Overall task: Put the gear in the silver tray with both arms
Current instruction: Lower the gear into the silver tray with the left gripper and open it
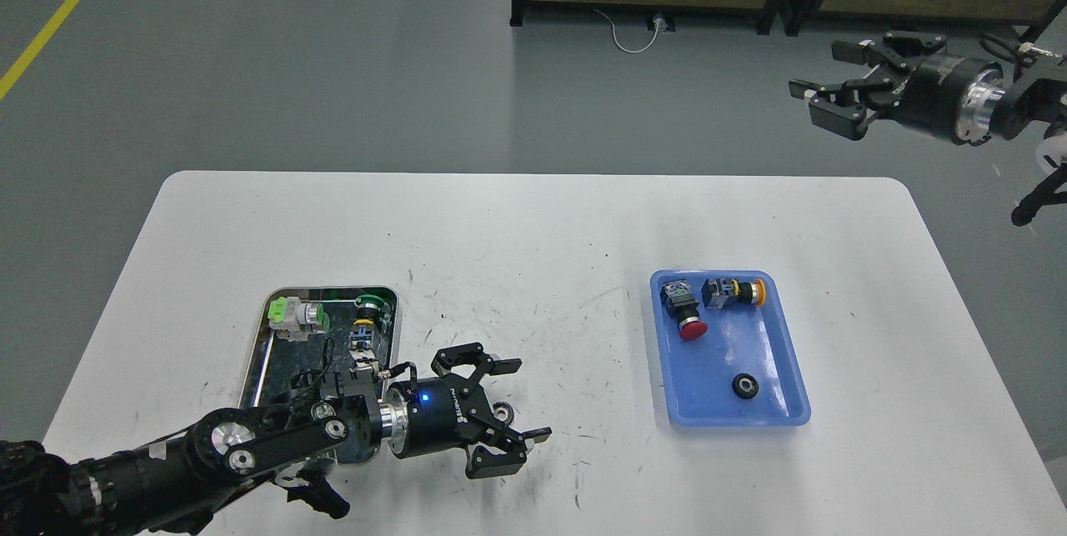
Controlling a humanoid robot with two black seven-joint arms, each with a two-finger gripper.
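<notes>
Black left jaws (pixel 500 411) spread around small gear (pixel 501 412), grip unclear; arm hides silver tray (pixel 396 328) corner; right jaws (pixel 842 98) spread, empty.

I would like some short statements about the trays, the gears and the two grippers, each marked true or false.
1. A black gear lies in the blue tray. True.
2. The silver tray is to the right of the blue tray. False: it is to the left.
3. The right gripper rests on the table. False: it hangs in the air beyond the table's far right corner.
4. A small gear sits between the fingers of the left gripper. True.
5. The blue tray holds a red-capped button. True.
</notes>
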